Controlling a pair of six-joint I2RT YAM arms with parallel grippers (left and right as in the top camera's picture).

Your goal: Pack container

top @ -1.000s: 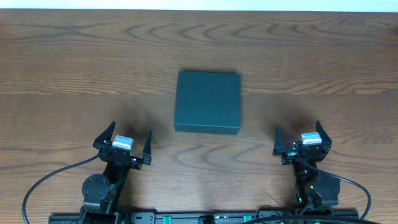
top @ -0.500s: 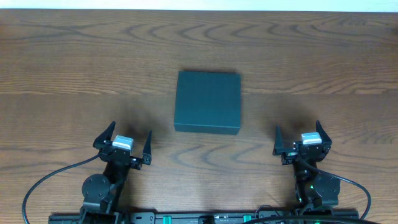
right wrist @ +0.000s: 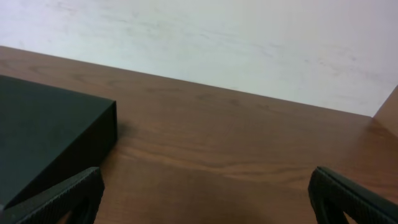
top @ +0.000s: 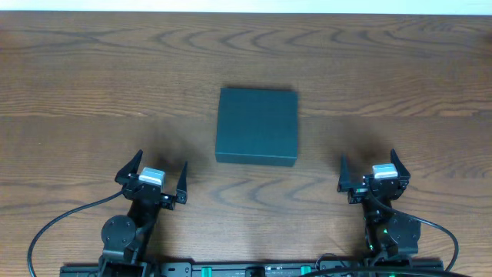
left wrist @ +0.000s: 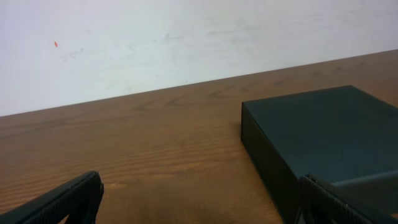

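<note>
Container shut on table; L jaws, R jaws spread.

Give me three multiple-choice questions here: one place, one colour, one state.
1. What colour is the wooden table? A) white B) brown C) grey
2. Where on it does the dark teal-green square cardboard box sit? A) its middle B) its left edge C) its far-right corner
3. How do the left gripper's jaws stand? A) shut on the box B) shut, empty C) open, empty
Answers: 1 B, brown grain throughout; 2 A, the overhead view shows it centred; 3 C, the jaws are spread with nothing between.
</note>
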